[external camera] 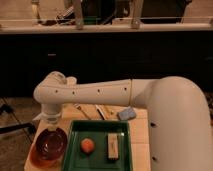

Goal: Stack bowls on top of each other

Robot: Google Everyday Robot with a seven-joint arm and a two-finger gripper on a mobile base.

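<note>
A glossy dark maroon bowl [50, 144] sits low over the bright orange bowl [35, 159] at the table's front left. Only the orange bowl's left and front rim shows around it. My gripper [50, 125] hangs straight down from the white wrist and grips the maroon bowl's far rim. The white arm reaches in from the right, across the back of the table.
A green rectangular tray [97, 124] lies just right of the bowls, holding a small orange round thing [87, 145] and a beige block [113, 146]. A blue sponge [126, 113] and some utensils [100, 111] lie behind it on the wooden table [141, 145].
</note>
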